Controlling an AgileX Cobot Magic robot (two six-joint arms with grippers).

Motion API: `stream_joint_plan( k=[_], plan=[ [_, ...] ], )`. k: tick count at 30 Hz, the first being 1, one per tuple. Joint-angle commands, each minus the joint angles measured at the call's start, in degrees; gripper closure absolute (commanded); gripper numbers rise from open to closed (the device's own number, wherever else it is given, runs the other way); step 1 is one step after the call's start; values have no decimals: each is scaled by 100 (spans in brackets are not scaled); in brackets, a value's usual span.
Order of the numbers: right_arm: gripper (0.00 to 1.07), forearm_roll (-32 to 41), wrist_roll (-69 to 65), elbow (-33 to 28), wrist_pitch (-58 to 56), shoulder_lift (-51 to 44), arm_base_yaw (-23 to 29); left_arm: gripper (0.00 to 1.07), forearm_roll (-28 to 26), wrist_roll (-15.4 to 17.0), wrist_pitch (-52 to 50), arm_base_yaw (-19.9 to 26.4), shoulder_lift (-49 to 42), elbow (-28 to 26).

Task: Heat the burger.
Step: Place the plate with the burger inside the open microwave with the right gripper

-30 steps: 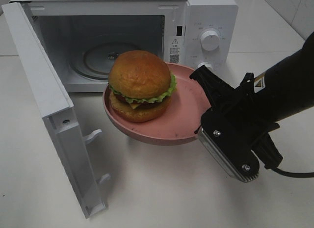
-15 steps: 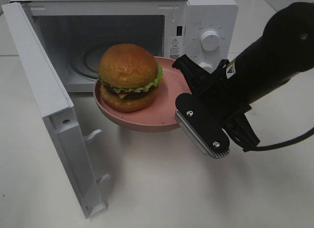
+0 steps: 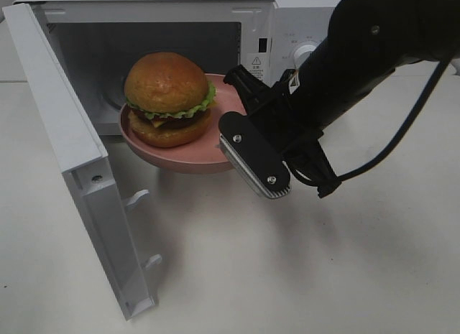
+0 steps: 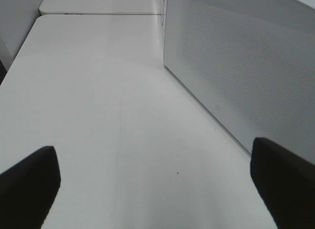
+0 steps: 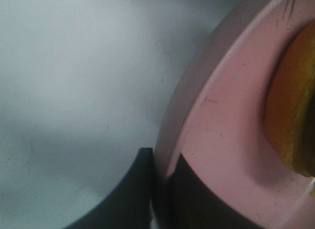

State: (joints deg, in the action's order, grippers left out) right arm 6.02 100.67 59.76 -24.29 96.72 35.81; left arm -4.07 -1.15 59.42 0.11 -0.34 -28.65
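Okay, the step in hand looks like carrying the loaded plate (image 3: pixel 205 153) into the open microwave (image 3: pixel 305 29). The right gripper (image 3: pixel 230 103) is clamped on the plate's right rim, one finger above and one below; the wrist view confirms the pinch on the pink edge. The left gripper (image 4: pixel 156 182) is spread wide with nothing in it, over bare table (image 3: pixel 287 276) beside the microwave's side wall.

To do it well, I'd say:
- Keep the plate level. It is held from one edge only, so a tilt could slide the burger (image 3: pixel 167 97) off.
- Go straight in through the opening, clear of the door (image 3: pixel 65 147) swung out at the frame's left.
- Set it down flat on the floor of the cavity before letting go, then back out without dragging the rim.

The burger sits on the left half of the plate, in the air at the cavity mouth, upper centre-left of the overhead frame. It has a glossy golden-brown bun, a green lettuce frill, a dark patty and a bit of yellow cheese, and stands upright with the top bun sitting square.
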Motion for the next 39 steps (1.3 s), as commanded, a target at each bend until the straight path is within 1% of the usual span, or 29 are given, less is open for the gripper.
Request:
stream_joint_plan(
  k=[1,8,15,22,24,25,27,28,29,31,32,34,35,39],
  plan=[
    [107,-97,-241,338,172,120,46,9,-6,17,-57,-17,-132,23],
    [107,-103,-367,602,138,321,46,9,-6,17,-57,-17,-132,23],
    [107,-138,-607,1100,-46,688,46,9,-6,17,-57,-17,-132,23],
    [107,-155,-699,1409,-74,945,46,9,-6,17,-57,-17,-132,23],
    [107,-269,-905,1616,-166,1100,52,9,-6,17,-57,-17,-132,23],
    [107,-269,-905,1616,-166,1100,52,9,-6,17,-57,-17,-132,23],
    [107,-602,-1289,1822,-189,1261,109,9,-6,17,-57,-17,-132,23],
    [107,-602,-1289,1822,-189,1261,109,9,-6,17,-57,-17,-132,23],
    [107,-602,-1398,1971,-201,1358,109,9,-6,17,-57,-17,-132,23],
    [107,-602,-1427,2040,-235,1409,109,9,-6,17,-57,-17,-132,23],
    [107,-602,-1490,2177,-304,1507,109,9,-6,17,-57,-17,-132,23],
    [107,-630,-1553,2229,-304,1553,109,9,-6,17,-57,-17,-132,23],
    [107,-773,-1713,2366,-315,1650,109,9,-6,17,-57,-17,-132,23],
    [107,-882,-1914,2578,-350,1788,109,9,-6,17,-57,-17,-132,23]
  ],
)
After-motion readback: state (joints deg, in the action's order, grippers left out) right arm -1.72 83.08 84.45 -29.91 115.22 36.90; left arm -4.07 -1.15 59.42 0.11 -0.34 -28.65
